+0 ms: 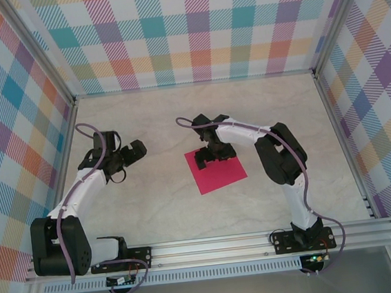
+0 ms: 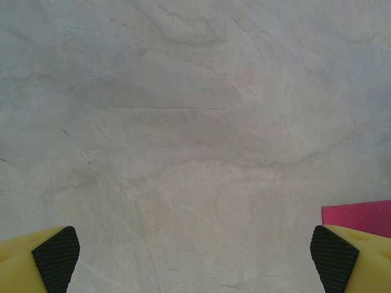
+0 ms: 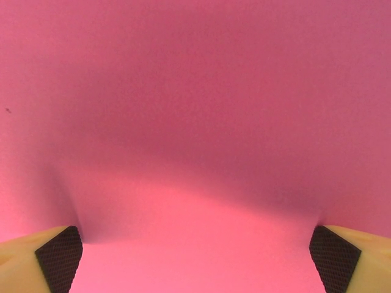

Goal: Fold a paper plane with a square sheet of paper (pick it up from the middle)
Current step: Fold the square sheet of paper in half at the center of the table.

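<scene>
The square sheet of paper [image 1: 220,173] lay flat mid-bench [image 1: 160,212]. The right gripper [image 1: 212,159] stood wide over its far-middle part, pads [image 3: 58,256] down at the paper. The left gripper [image 1: 139,150], equally wide, hung empty well to the left.

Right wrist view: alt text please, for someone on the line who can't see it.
The pink-red square sheet of paper spreads close under the open right pincer. The pincer's black pads sit wide apart at the bottom corners, and the paper looks slightly bowed between them.
</scene>
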`<action>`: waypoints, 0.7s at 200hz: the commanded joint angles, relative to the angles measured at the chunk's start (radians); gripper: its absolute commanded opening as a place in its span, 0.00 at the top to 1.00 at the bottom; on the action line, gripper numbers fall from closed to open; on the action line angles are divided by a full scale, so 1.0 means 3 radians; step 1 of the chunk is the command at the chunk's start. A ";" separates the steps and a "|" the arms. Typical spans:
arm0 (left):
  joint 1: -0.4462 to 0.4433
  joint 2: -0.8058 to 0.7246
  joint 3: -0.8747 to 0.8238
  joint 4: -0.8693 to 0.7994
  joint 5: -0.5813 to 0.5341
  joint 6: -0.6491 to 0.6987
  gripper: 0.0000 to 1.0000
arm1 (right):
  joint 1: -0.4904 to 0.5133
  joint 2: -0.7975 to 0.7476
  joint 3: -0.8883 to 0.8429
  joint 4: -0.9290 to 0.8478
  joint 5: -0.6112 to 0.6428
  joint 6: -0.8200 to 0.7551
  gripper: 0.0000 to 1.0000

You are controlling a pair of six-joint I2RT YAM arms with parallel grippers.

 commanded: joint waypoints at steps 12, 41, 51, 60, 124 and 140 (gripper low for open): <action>-0.0030 -0.0079 0.0049 -0.0043 -0.0084 0.0000 0.00 | 0.0019 0.0255 -0.0096 -0.0155 0.0082 0.0099 0.04; -0.0027 -0.0075 0.0042 -0.0038 -0.0084 -0.0012 0.00 | 0.0029 0.0296 -0.0150 -0.0169 0.0210 0.0137 0.07; -0.0031 -0.0078 0.0042 -0.0028 -0.0081 -0.0019 0.00 | 0.0036 0.0315 -0.0152 -0.0181 0.0243 0.0151 0.09; -0.0028 -0.0075 0.0044 -0.0028 -0.0076 -0.0023 0.00 | 0.0043 0.0329 -0.0156 -0.0181 0.0249 0.0160 0.11; -0.0030 -0.0100 0.0048 -0.0079 -0.0076 -0.0055 0.00 | 0.0046 0.0174 -0.0205 -0.0067 0.0184 0.0261 0.22; -0.0028 -0.0108 0.0044 -0.0088 -0.0066 -0.0083 0.00 | 0.0046 -0.0022 -0.0247 0.0065 0.0043 0.0259 0.30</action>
